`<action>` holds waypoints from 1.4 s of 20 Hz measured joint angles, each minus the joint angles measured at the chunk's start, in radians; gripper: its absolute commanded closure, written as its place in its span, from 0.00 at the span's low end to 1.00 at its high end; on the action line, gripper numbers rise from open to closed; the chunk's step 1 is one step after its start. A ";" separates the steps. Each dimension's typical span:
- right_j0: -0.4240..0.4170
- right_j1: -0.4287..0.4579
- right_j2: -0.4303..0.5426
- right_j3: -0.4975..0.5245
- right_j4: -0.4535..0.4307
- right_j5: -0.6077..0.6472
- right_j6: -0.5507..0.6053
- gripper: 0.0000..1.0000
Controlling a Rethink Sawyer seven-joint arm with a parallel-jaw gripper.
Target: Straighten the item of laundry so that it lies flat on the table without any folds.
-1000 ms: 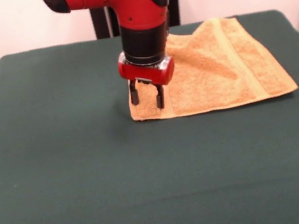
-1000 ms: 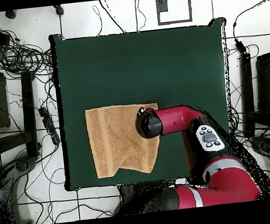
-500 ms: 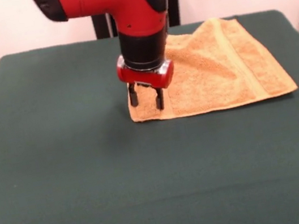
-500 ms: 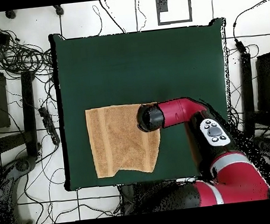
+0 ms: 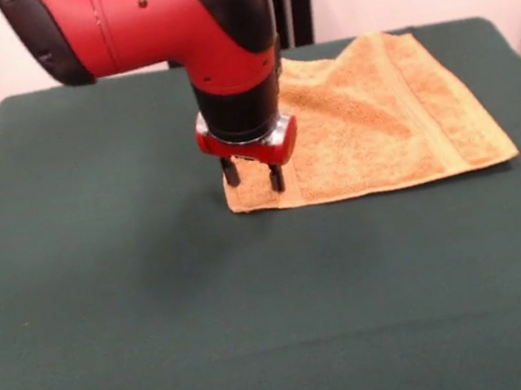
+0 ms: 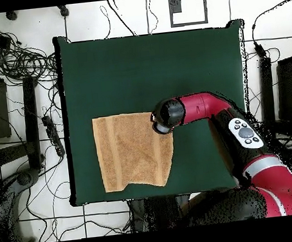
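From my console, the washcloth (image 5: 383, 119) lies on the far right part of the table (image 5: 160, 312) in the front view, its right edge close to the table's right edge. Its near edge runs straight along the felt. Its far left portion is drawn in and rumpled, so the outline is skewed and not square. One woven band runs from far to near along the right side. In the overhead view the washcloth (image 6: 129, 150) sits toward the lower left of the green surface (image 6: 149, 67), with its lower right corner angled inward.

The gripper (image 5: 253, 176) stands vertically over the near left corner of the cloth. I see its two black fingers (image 5: 230, 172) parted with a gap between them, tips at or just above the terry; I cannot tell whether they touch it. Nothing is held between them.

The red and black arm (image 6: 202, 107) reaches in from the overhead view's lower right.
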 measured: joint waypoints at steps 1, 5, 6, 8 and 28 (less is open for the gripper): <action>-0.008 0.003 0.013 -0.004 -0.006 0.014 -0.007 0.00; -0.046 0.018 0.070 -0.019 -0.038 0.069 -0.045 0.00; -0.053 0.020 0.080 -0.022 -0.045 0.074 -0.051 0.00; -0.065 0.022 0.096 -0.027 -0.056 0.076 -0.056 0.00; -0.127 0.028 0.158 -0.207 -0.197 -0.070 -0.060 0.00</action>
